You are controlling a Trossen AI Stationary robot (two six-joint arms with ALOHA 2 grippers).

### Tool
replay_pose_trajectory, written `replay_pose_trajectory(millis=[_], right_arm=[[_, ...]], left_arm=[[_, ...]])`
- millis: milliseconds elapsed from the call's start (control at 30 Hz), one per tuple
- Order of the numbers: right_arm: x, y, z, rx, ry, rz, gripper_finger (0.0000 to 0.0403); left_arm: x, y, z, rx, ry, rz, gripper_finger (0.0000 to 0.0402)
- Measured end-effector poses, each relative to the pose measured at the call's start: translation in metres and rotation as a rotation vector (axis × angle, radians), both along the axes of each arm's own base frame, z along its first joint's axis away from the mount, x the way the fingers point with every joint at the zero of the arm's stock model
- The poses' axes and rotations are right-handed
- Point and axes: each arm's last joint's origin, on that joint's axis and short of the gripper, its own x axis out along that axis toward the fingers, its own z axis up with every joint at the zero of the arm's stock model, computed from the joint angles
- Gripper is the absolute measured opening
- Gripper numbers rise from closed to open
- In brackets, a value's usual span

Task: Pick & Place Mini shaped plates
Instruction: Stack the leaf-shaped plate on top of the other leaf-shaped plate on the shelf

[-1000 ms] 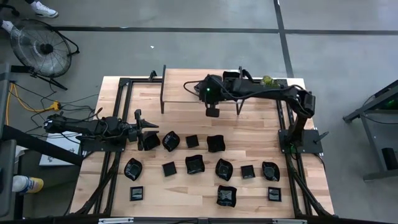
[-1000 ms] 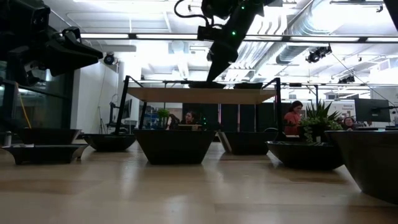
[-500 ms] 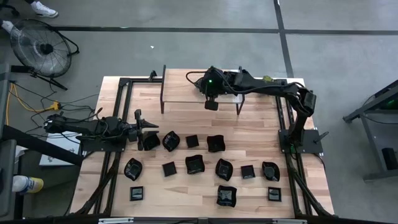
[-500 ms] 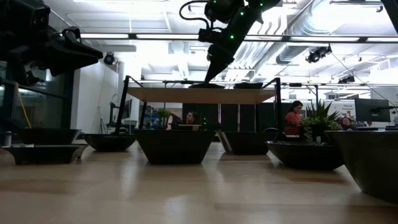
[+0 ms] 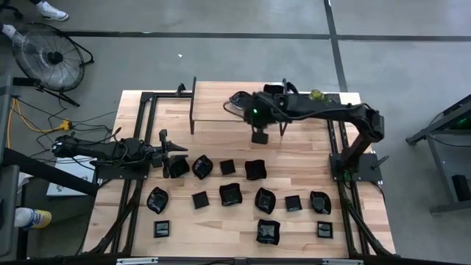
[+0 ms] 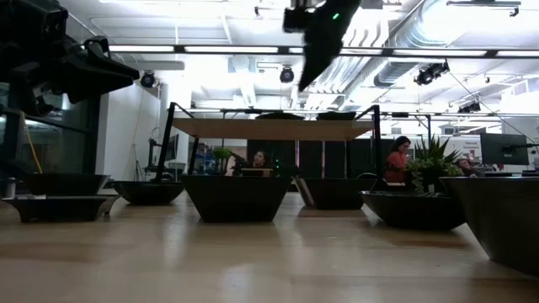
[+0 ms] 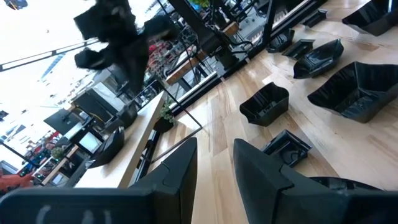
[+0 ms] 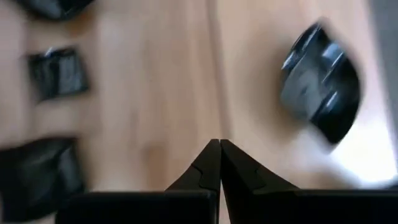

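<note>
Several small glossy black plates lie in rows on the wooden table, among them a wavy one and a square one. Two more plates sit on the raised shelf; the right wrist view shows one such plate. My right gripper hangs high above the table just off the shelf's front edge, shut and empty. My left gripper waits at the table's left side, open, just above the leftmost plate of the far row.
The shelf stands on black metal legs at the table's far side. A small green plant sits at the far right corner. Black frame rails run along the table's left and right sides. Bare wood lies between shelf and plates.
My right gripper dipped toward a plate on the shelf, then rose and drew back toward the table's near edge and slightly right, coming off the shelf's front edge. The plates have stayed where they were.
</note>
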Motion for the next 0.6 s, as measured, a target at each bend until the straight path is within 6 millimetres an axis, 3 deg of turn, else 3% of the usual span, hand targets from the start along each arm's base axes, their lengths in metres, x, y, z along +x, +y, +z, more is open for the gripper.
replay_pose_trajectory(millis=[167, 400, 600], right_arm=[[-0.028, 0.031, 0.003, 0.099, 0.127, -0.079, 0.0], [-0.061, 0.072, -0.024, 0.157, 0.192, -0.126, 0.0], [-0.089, 0.094, -0.042, 0.188, 0.17, -0.225, 0.0]], left_arm=[[0.0, 0.0, 0.0, 0.0, 0.0, 0.0, 0.0101], [0.0, 0.0, 0.0, 0.0, 0.0, 0.0, 0.0101], [0.0, 0.0, 0.0, 0.0, 0.0, 0.0, 0.0101]])
